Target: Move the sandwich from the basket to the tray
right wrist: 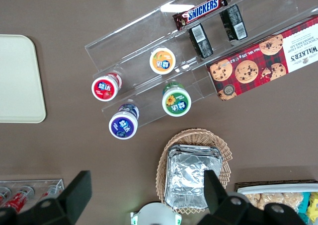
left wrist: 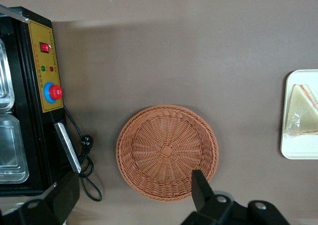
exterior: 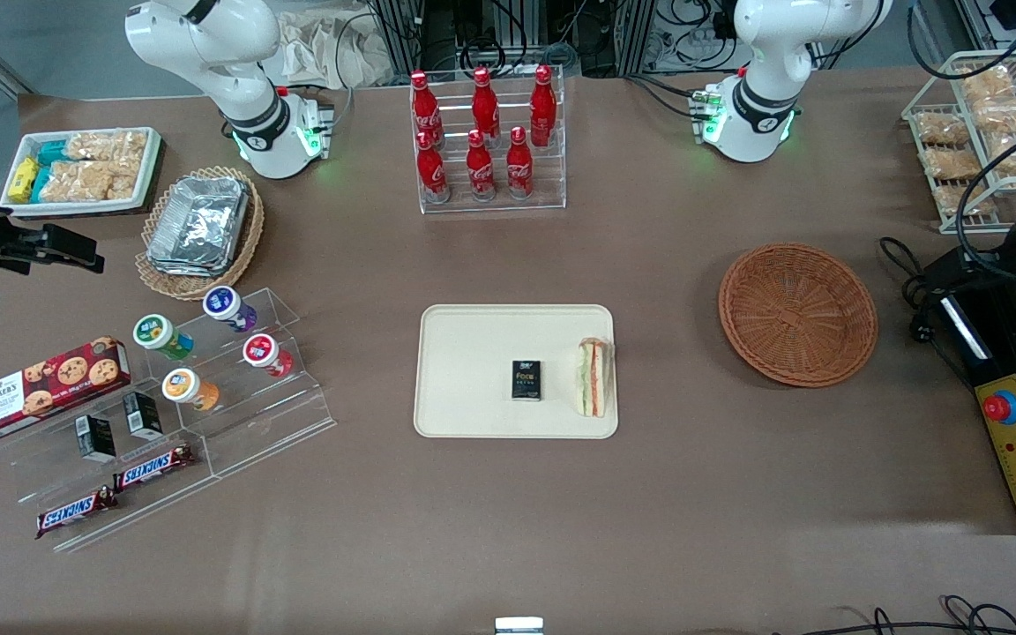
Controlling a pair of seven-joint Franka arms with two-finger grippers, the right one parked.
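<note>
1. One sandwich (exterior: pixel 595 377) was noted lying on the tray (exterior: pixel 473 353), at its edge nearest the basket (exterior: pixel 797 315), beside a small black box (exterior: pixel 526 380).
2. The basket was seen bare, directly below the gripper (left wrist: pixel 134 197), which was held high above the table with nothing between its widely spread fingers (left wrist: pixel 201 187).
3. Placement was judged done; no more than the retreat appeared left.
4. A straight, unhurried move was advised, kept clear of the control box (left wrist: pixel 30 101) and its cable (left wrist: pixel 85 160) beside the hand.
</note>
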